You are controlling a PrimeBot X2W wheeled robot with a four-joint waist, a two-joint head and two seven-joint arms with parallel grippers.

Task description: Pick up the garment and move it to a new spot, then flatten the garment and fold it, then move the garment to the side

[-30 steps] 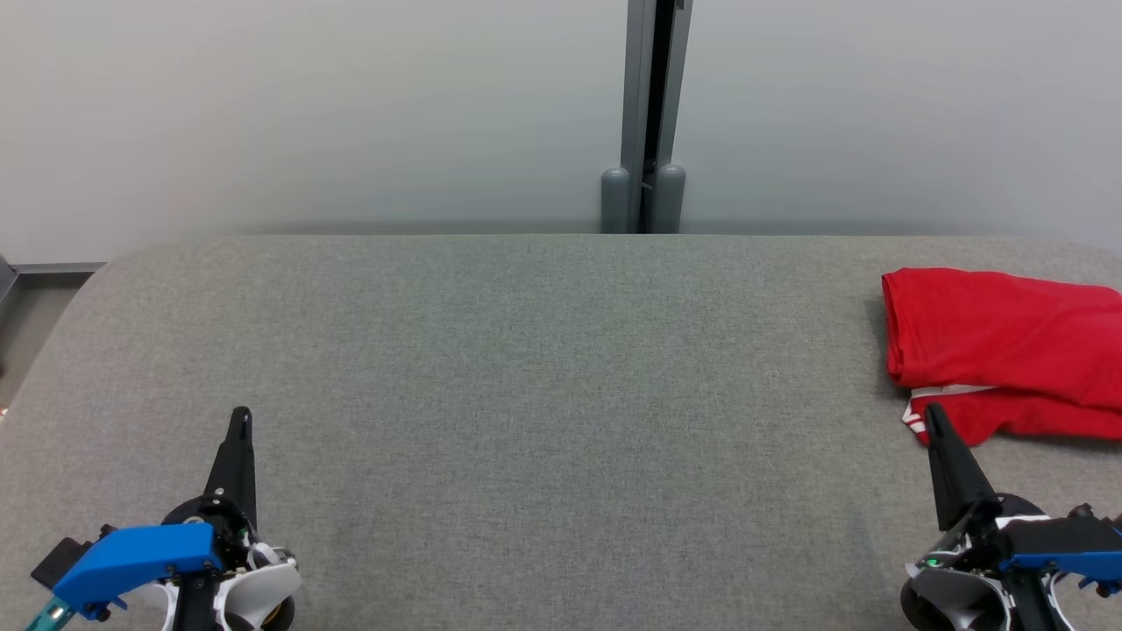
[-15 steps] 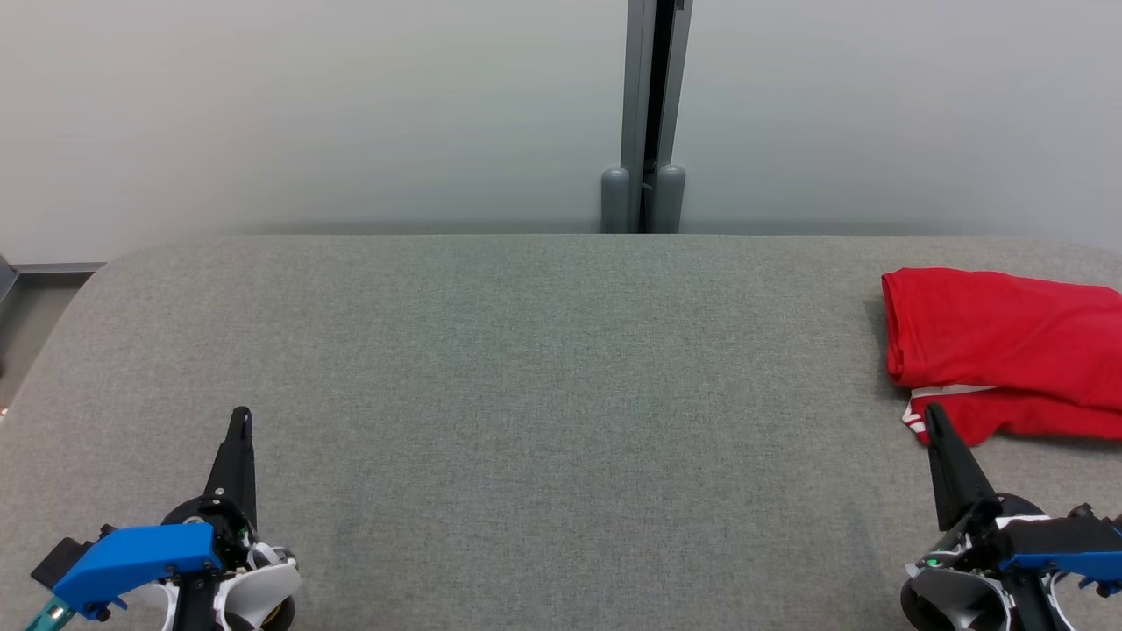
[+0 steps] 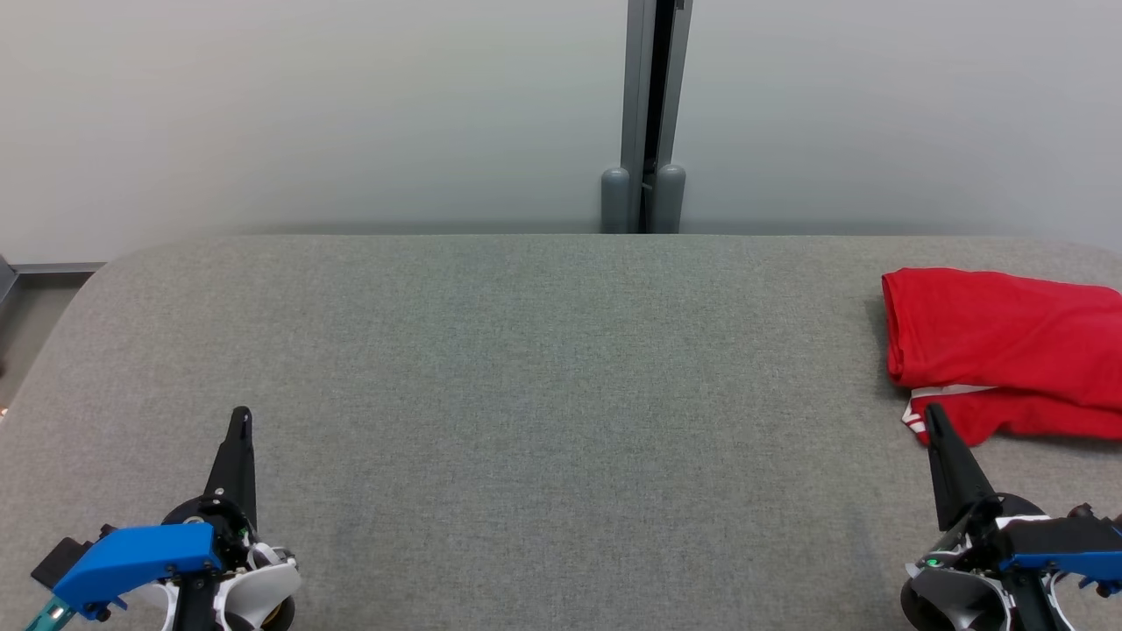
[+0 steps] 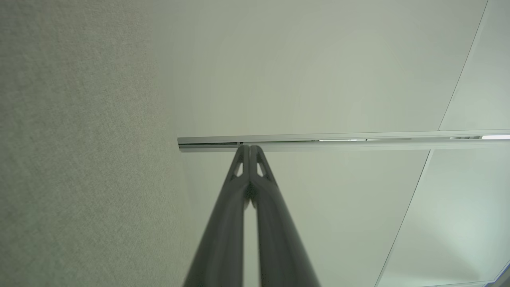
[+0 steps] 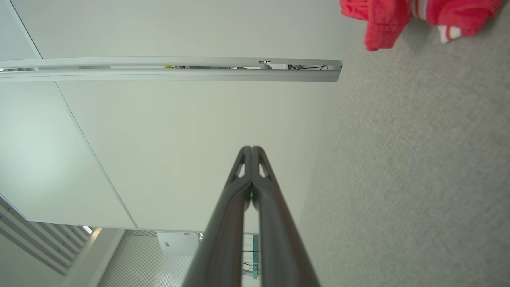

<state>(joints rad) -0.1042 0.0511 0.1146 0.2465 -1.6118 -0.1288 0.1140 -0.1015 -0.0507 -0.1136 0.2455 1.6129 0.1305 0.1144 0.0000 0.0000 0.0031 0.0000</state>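
Observation:
The garment (image 3: 1008, 350) is red with white trim and lies folded at the far right of the grey padded table (image 3: 543, 368), partly cut off by the head view's right edge. It shows again in the right wrist view's upper right corner as the garment (image 5: 418, 16). My right gripper (image 3: 931, 414) is shut and empty, its tip just in front of the garment's near edge; its fingertips (image 5: 252, 150) meet. My left gripper (image 3: 240, 415) rests shut and empty at the lower left, far from the garment, tips together (image 4: 250, 148).
A pale wall stands behind the table, with a grey vertical post (image 3: 649, 114) and two rounded caps at its foot. The table's rounded far-left corner (image 3: 114, 263) drops off to the floor.

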